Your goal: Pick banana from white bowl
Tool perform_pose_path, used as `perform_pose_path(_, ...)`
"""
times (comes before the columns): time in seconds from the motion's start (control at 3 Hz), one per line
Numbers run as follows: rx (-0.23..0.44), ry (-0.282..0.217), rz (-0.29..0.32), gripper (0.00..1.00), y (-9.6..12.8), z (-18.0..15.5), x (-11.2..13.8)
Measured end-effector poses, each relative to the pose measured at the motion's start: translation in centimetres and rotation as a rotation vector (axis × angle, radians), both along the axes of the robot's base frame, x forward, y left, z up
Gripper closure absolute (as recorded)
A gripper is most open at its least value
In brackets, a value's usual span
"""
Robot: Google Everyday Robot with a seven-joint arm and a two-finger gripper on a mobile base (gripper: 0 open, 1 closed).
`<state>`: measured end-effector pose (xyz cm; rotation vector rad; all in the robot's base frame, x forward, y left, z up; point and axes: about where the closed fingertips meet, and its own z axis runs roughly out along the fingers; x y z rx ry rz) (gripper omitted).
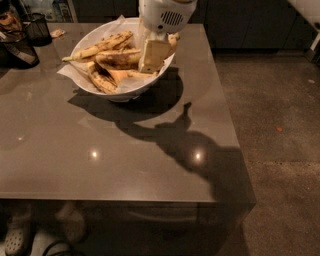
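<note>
The white bowl (107,92), lined with crumpled white paper, stands at the back of the brown table (115,155). Several long pale spotted bananas (102,46) lie in it. A shorter orange-yellow banana (124,75) lies low in the bowl's middle, partly under the others. My gripper (150,66) reaches down over the right side of the bowl from its white wrist (165,15). Its tip is just right of the orange-yellow banana. I cannot tell whether it touches any banana.
Black mesh cups (36,27) stand at the table's back left corner. The table's right edge (227,115) drops to a dark floor (280,130). Shoes (20,232) show under the front edge.
</note>
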<state>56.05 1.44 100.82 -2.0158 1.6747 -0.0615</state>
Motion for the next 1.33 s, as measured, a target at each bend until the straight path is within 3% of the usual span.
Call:
perform_pose_path(0.33,0.0,0.0,0.0,1.0,0.0,0.0,0.0)
perform_pose_path(1.0,0.031,0.08,-0.034,1.0,-1.2,0.4,-9.4)
perform_pose_path(1.33,0.035,0.086,-0.034,1.0,-1.2,0.4,-10.2)
